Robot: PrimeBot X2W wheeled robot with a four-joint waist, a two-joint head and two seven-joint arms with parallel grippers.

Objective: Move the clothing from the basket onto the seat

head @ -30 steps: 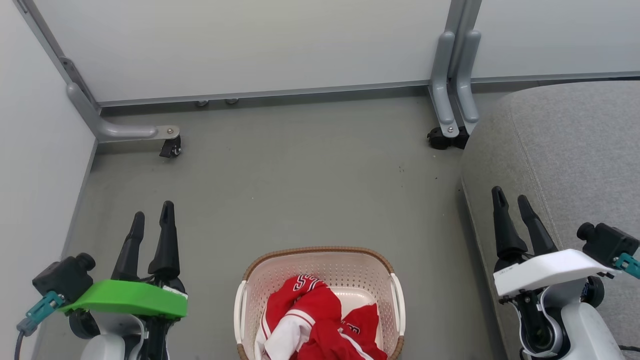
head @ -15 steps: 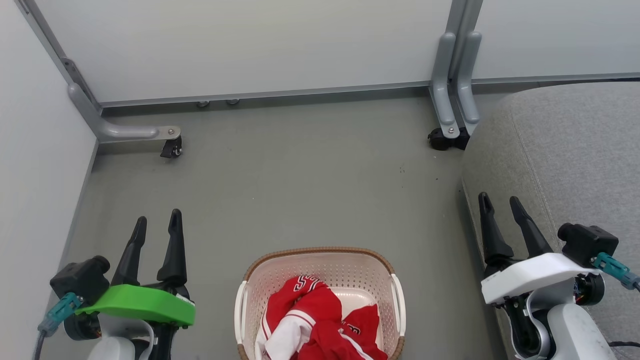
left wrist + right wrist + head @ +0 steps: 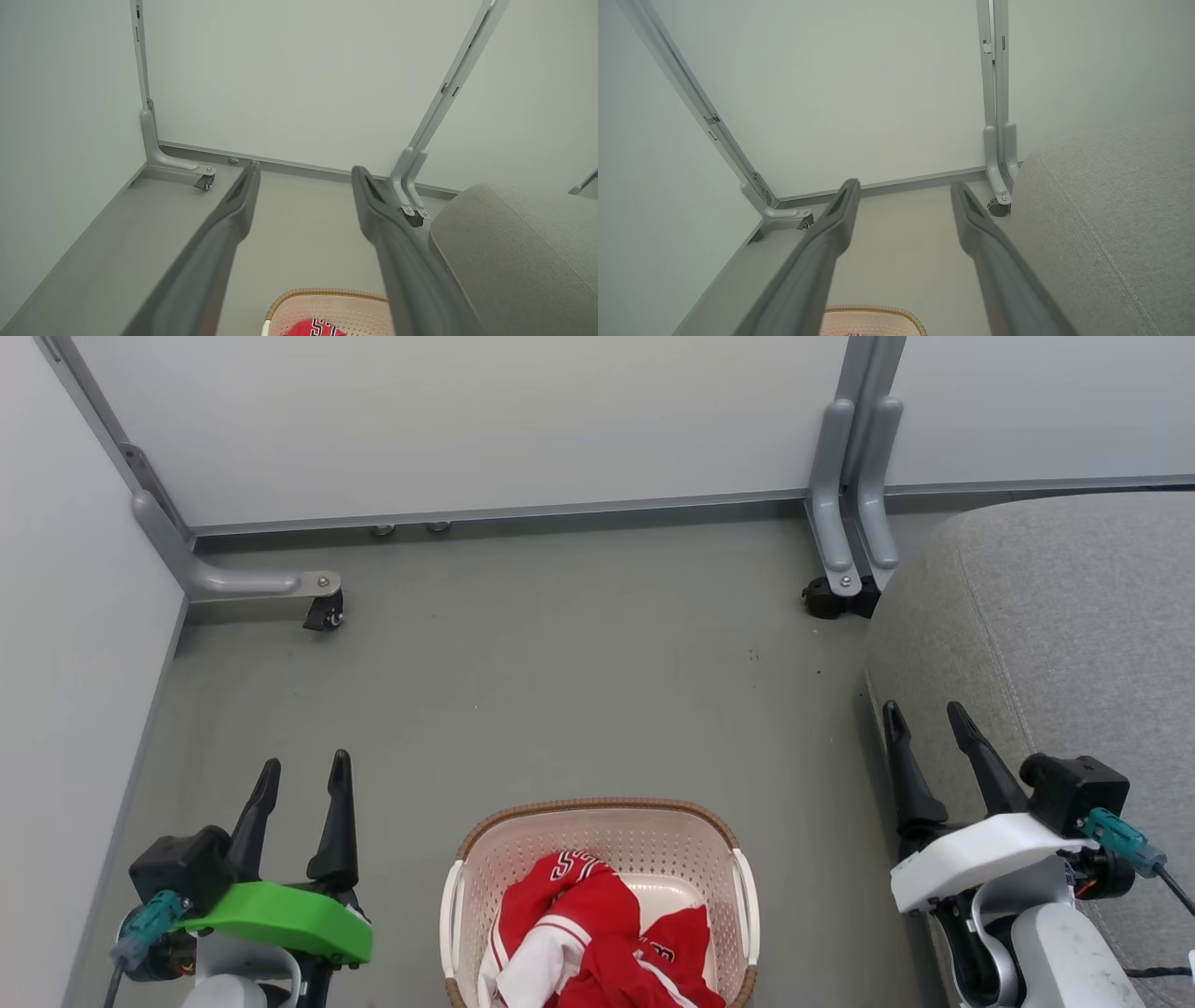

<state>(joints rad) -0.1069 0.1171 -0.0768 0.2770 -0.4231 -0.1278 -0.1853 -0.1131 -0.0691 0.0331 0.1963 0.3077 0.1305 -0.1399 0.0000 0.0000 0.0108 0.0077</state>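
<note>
Head view puts the task at its very start: the clothing point(image 3: 597, 943) lies crumpled in the basket point(image 3: 653, 845) on the floor point(image 3: 560, 663) just before the robot, with nothing on the visible seat point(image 3: 1074, 616) at its right, so both garments are left to move. The left tool point(image 3: 305, 761) and the right tool point(image 3: 922, 709) stand wide and empty, either side of the basket and apart from it. That red heap has no clear long axis; its lettered fold points toward the basket's far left.

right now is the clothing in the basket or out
In: the red clothing lies bunched inside the basket, none on the seat.
</note>
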